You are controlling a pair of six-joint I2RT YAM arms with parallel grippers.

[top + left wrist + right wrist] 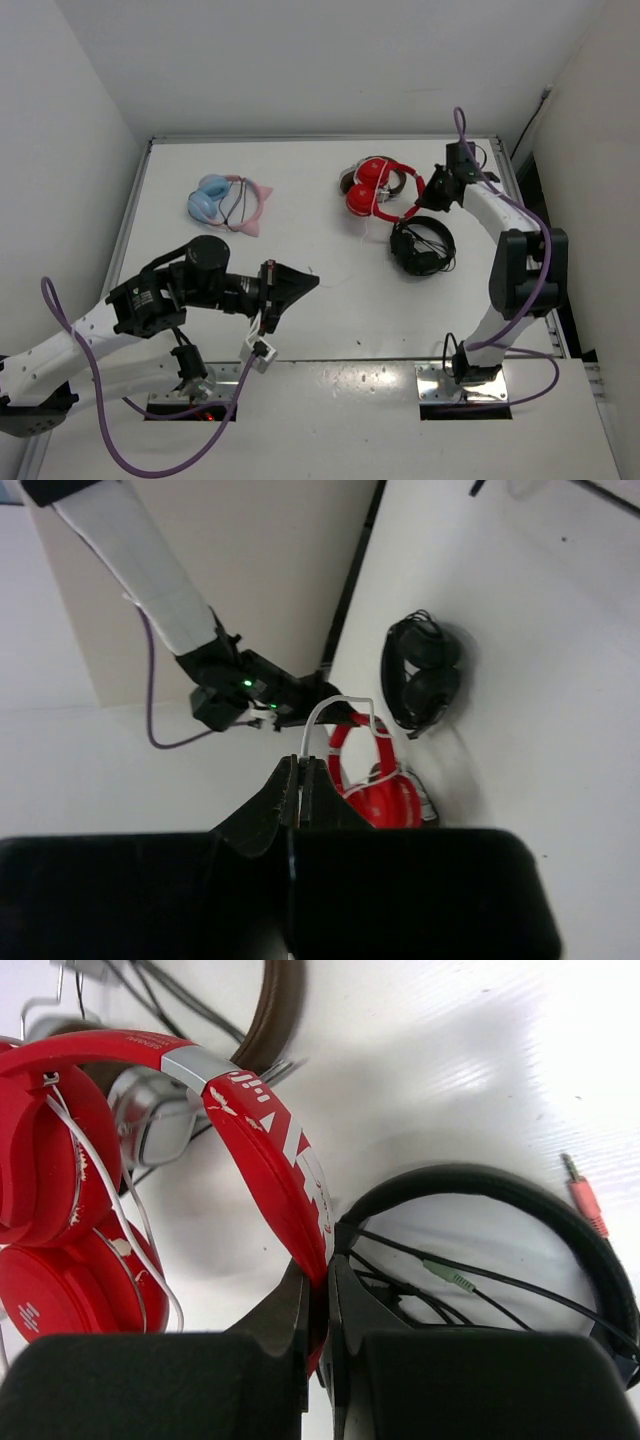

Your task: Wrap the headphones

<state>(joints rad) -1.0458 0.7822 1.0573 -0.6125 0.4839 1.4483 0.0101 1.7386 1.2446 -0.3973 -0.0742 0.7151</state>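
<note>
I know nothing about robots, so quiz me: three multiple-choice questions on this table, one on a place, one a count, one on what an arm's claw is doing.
1. Where do the blue-and-pink headphones lie?
A. alone on the table's left part
B. on top of a black pair
C. in a gripper
2. How many headphones are on the table?
A. two
B. three
C. four
3. What is the right gripper doing?
A. hanging open
B. shut on the red headphones
C. shut on a black pair

1 A: they sit apart from the rest.
2 C: blue-and-pink, red, brown-and-silver headphones, black headphones.
3 B: its fingers pinch the red headband.
</note>
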